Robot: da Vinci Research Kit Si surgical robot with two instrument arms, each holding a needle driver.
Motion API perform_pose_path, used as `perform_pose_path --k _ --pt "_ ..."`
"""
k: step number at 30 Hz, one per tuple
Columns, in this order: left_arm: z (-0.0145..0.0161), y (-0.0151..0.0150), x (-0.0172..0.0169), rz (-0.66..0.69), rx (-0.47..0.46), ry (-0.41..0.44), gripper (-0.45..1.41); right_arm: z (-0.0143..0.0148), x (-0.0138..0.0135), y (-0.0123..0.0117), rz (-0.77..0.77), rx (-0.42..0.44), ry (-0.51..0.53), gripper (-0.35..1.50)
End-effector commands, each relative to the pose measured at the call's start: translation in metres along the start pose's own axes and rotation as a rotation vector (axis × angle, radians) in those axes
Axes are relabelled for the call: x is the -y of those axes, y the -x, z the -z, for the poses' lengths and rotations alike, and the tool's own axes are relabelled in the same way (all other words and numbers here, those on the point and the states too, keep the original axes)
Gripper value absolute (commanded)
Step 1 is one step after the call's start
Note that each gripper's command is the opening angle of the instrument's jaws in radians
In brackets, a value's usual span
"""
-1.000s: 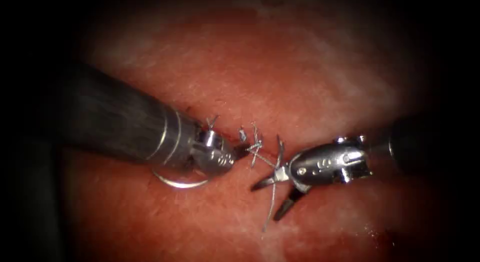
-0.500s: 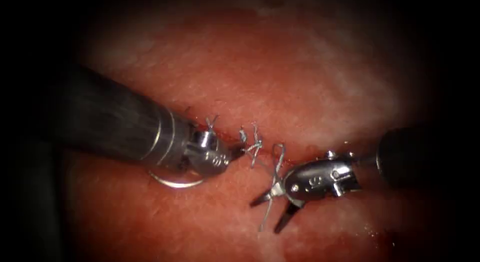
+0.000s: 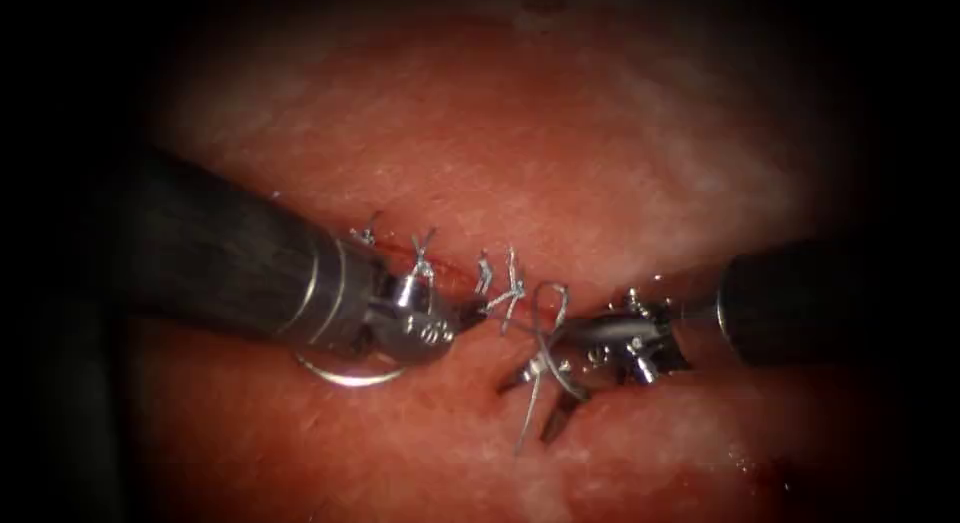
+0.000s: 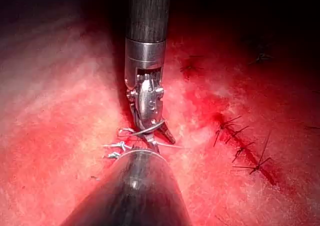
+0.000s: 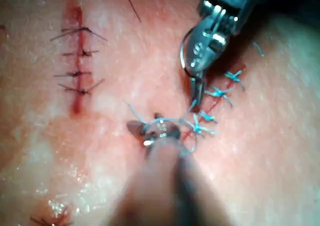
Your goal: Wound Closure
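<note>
left tool [image 3: 470, 311]: your jaws are closed on the thread [image 3: 535, 323] beside the knots on the cut [image 3: 455, 275].
right tool [image 3: 535, 398]: your jaws stand apart, thread looped over them, gripping nothing.
needle [image 3: 345, 373]: it lies under your left tool's wrist; whether it's in the tissue [image 3: 520, 153], you can't tell.
</note>
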Motion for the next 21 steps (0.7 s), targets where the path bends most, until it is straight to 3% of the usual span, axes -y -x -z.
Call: perform_pose_path --k 1,11,14,21 --pt "-0.0002 -0.0001 -0.0013 0.003 -0.001 0.005 -0.45 -0.0014 -0.0001 -0.0009 0.000 -0.006 -0.002 -0.35" --pt "0.0011 0.0001 -0.0028 0.006 0.001 0.003 -0.45 0.0000 0.0000 -0.0013 -0.022 -0.039 0.032 -0.35" --pt "0.0015 0.0004 -0.0036 0.002 0.004 0.003 -0.45 0.0008 0.0006 -0.0016 -0.063 -0.101 0.067 -0.35" --pt "0.0023 0.0013 -0.0068 0.010 0.018 0.009 -0.45 0.0030 0.0023 -0.0016 -0.210 -0.349 0.217 -0.35"
